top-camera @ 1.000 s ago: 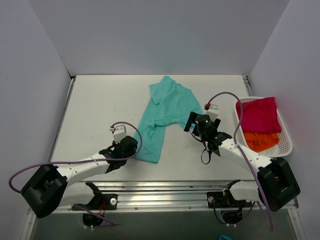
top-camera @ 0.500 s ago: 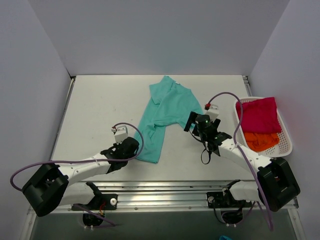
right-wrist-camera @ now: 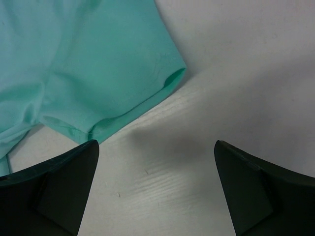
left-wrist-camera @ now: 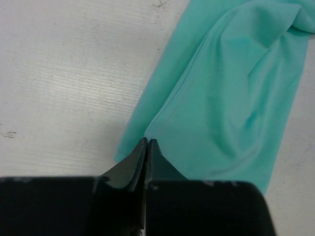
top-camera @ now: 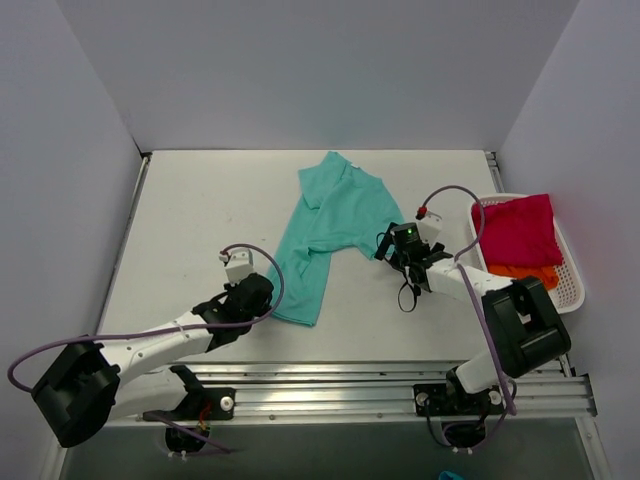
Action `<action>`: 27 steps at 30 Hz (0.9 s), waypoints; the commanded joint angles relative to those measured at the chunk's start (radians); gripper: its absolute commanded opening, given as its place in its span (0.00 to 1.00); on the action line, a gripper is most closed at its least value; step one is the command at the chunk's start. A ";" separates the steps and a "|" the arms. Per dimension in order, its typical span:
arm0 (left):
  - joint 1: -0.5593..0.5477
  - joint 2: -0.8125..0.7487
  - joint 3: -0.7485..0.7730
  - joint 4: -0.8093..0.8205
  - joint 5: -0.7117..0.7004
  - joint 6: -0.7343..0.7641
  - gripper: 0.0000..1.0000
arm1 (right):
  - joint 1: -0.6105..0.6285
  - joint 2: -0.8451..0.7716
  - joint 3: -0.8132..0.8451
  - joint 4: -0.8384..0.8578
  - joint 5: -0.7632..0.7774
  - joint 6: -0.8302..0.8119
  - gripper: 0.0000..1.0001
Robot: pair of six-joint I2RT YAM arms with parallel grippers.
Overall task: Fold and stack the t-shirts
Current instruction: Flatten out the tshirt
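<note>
- The left gripper [left-wrist-camera: 147, 141] has its two fingers pressed tight together, with no gap showing between them.
- Its tips sit right at the near hem of the teal t-shirt [top-camera: 335, 215], where a folded edge meets the table [top-camera: 200, 220]. I cannot tell whether any cloth is caught between them.
- From that gripper the teal cloth runs ahead and off to its right, and bare tabletop lies to its left.
- The right gripper [right-wrist-camera: 156, 143] is spread wide and holds nothing.
- A short sleeve of the teal t-shirt lies flat just ahead of it and to its left, close to the fingers but not touching them.
- Off to the right gripper's right stands a white mesh basket [top-camera: 505, 197].
- The crimson-pink t-shirt [top-camera: 518, 228] is heaped in the basket's far end, and the orange t-shirt [top-camera: 525, 270] is bunched in it on the nearer side.
</note>
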 commanded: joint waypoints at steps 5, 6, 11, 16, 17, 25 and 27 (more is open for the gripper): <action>-0.005 -0.032 -0.013 0.064 0.011 0.036 0.02 | -0.014 0.113 0.149 -0.014 0.109 0.015 0.99; -0.003 -0.034 -0.014 0.062 0.014 0.037 0.02 | -0.021 0.125 0.155 -0.013 0.119 0.010 0.99; -0.003 -0.062 -0.028 0.062 0.023 0.040 0.02 | -0.066 0.226 0.193 0.018 0.110 0.001 0.99; -0.001 -0.088 -0.036 0.059 0.023 0.043 0.02 | -0.110 0.300 0.217 0.047 0.071 -0.010 0.95; -0.001 -0.089 -0.037 0.059 0.023 0.043 0.02 | -0.112 0.308 0.220 0.049 0.066 -0.010 0.94; -0.003 -0.063 -0.027 0.061 0.019 0.046 0.02 | -0.115 0.339 0.220 0.080 0.014 -0.019 0.24; -0.003 -0.065 -0.025 0.061 0.017 0.046 0.02 | -0.117 0.340 0.223 0.070 0.006 -0.021 0.20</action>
